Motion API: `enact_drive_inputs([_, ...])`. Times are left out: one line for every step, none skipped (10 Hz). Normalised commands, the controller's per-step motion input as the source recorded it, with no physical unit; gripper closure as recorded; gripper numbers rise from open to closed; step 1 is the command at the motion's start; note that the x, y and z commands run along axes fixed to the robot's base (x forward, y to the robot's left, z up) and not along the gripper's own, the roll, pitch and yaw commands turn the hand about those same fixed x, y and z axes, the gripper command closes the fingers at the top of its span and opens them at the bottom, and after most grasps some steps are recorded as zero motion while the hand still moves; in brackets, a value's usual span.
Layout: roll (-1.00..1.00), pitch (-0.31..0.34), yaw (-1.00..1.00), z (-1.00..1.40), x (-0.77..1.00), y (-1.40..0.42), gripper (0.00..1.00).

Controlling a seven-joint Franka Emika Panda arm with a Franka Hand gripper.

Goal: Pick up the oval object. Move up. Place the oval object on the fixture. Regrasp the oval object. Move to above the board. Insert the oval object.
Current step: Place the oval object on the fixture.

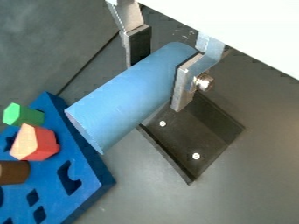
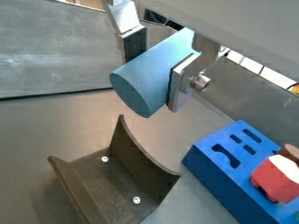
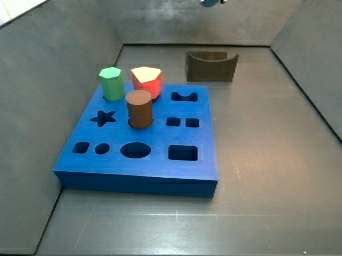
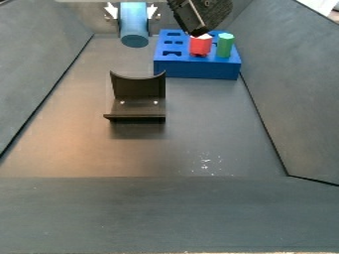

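Your gripper (image 1: 163, 54) hangs high above the floor, its jaws clenched across one end of the oval object (image 1: 131, 97). The peg's long axis lies level, crosswise to the fingers. The fixture (image 2: 114, 171) stands directly below, so you must descend to its notch.

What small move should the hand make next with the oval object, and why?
Probably lower it toward the fixture. The hand is shut on the oval object, which hangs in the air lying sideways, clear of the floor. In both wrist views the fixture's notch is empty and sits just below the peg. The board comes later, so a slow descent while lining the peg up with the notch seems right.
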Motion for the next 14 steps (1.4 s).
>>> enact_drive_inputs([-0.1,0.202,-0.17,0.0,0.08,0.04,1.0])
enact_drive_inputs([-1.0,0.135,-0.2,-1.0,0.12,0.07,1.0])
enact_drive_inputs([-1.0,0.116,-0.2,-1.0,0.13,0.08,1.0])
enact_drive_inputs([-1.0,0.105,-0.21,-1.0,0.14,0.09,1.0])
enact_drive_inputs([-1.0,0.104,-0.23,-1.0,0.16,0.09,1.0])
enact_drive_inputs([-1.0,0.096,-0.24,-1.0,0.17,0.1,1.0])
enact_drive_inputs([-0.83,0.061,-0.22,-1.0,0.18,0.1,1.0])
enact_drive_inputs([-0.67,0.035,-0.2,-1.0,0.18,0.11,1.0])
enact_drive_inputs([-0.55,0.021,-0.19,-1.0,0.19,0.11,1.0])
enact_drive_inputs([-0.34,0.006,-0.15,-1.0,0.2,0.12,1.0])
enact_drive_inputs([-0.24,0.0,-0.13,-1.0,0.21,0.12,1.0])
enact_drive_inputs([-0.19,-0.012,-0.11,-0.74,0.16,0.1,1.0])
enact_drive_inputs([-0.18,-0.011,-0.1,-0.61,0.14,0.09,1.0])
enact_drive_inputs([-0.16,-0.011,-0.08,-0.38,0.11,0.07,1.0])
